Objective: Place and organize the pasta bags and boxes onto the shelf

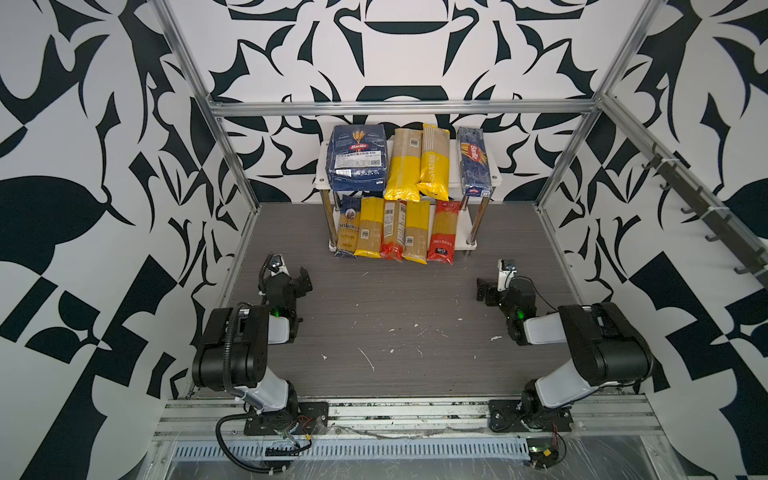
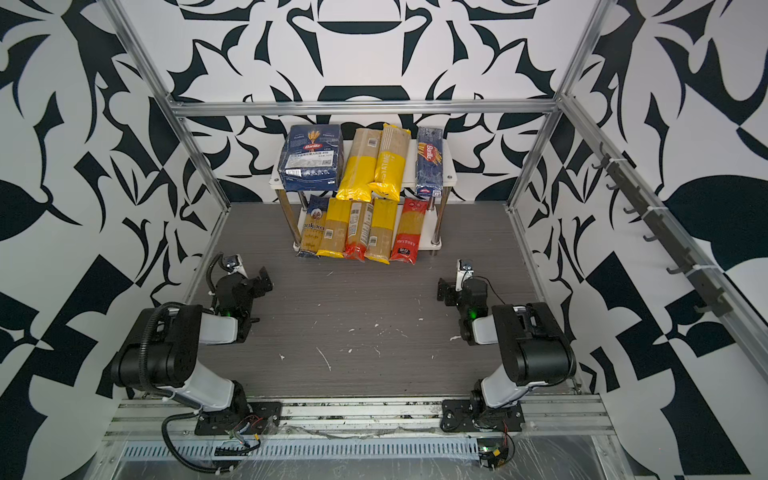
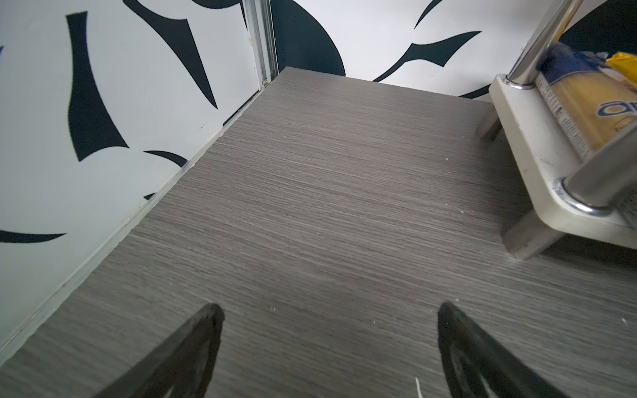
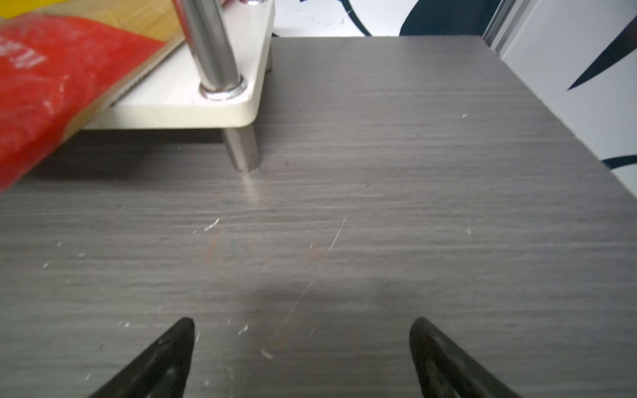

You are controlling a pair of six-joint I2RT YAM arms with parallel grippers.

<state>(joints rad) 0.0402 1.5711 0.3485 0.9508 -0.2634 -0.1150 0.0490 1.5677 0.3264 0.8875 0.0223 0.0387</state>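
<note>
Everything lies lengthwise, side by side, on the shelf (image 1: pixel 321 176) to fit, Barilla boxes (image 1: pixel 357 158) and two yellow bags (image 1: pixel 401 166) above, five bags (image 1: pixel 415 230) below, so the left pincer (image 3: pixel 329 306) and right pincer (image 4: pixel 303 320) wait before it, gaping wide and empty.

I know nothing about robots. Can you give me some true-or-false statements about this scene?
1. The wide dark-blue Barilla box sits on the top board of the small white two-tier shelf. True.
2. The long narrow dark-blue Barilla box lies on the grey wood-grain table. False: it rests on the shelf's top board, at its right end in both top views.
3. The blue-topped plastic "ankara" spaghetti bag is on the top board. False: it is on the lower board, leftmost in the row.
4. The left arm's jaws and the right arm's jaws stand open, holding nothing. True.
5. The rightmost red-and-clear plastic bag overhangs the lower board's front edge. True.
</note>
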